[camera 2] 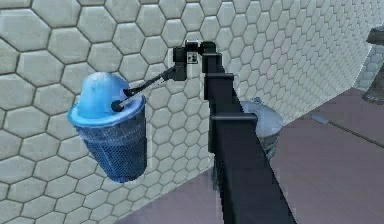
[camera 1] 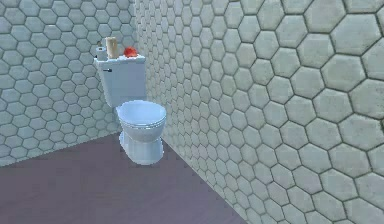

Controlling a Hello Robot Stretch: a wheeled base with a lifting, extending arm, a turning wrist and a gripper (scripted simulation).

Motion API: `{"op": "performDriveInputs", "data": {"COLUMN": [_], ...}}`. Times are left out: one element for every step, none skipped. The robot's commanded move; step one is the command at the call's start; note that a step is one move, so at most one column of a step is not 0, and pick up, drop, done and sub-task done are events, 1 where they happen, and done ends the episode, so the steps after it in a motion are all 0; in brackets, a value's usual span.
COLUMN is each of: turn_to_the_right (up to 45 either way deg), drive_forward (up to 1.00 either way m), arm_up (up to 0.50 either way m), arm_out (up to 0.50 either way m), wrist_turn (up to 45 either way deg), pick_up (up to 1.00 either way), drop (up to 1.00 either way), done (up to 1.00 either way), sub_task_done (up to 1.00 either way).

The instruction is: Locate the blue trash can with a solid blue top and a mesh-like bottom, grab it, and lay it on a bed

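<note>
The blue trash can (camera 2: 108, 128) has a rounded solid blue top and a dark blue mesh lower part. It hangs tilted in front of the hexagon-tiled wall (camera 2: 60, 50), clear of the floor. The gripper (camera 2: 124, 99) holds it at its top: the thin fingers reach left from the dark gripper body (camera 2: 182, 60) to the can's lid. The dark arm bar (camera 2: 238, 150) rises from the bottom edge of the arm side view.
A white toilet (camera 1: 140, 120) stands in the corner ahead, with a red item (camera 1: 113, 47) and small things on its tank. Hexagon-tiled walls (camera 1: 270, 100) close in at the forward view's right. A grey round object (camera 2: 264, 122) sits on the floor beyond the arm. The brown floor (camera 1: 90, 190) lies in front.
</note>
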Motion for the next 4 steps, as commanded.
{"op": "performDriveInputs", "data": {"turn_to_the_right": [0.0,0.0,-45.0,-45.0], "drive_forward": [0.0,0.0,0.0,0.0], "arm_up": [0.0,0.0,0.0,0.0], "arm_out": [0.0,-0.48,0.0,0.0], "wrist_turn": [-42.0,0.0,0.0,0.0], "pick_up": [0.0,0.0,0.0,0.0], "drop": [0.0,0.0,0.0,0.0], "done": [0.0,0.0,0.0,0.0], "sub_task_done": [0.0,0.0,0.0,0.0]}}
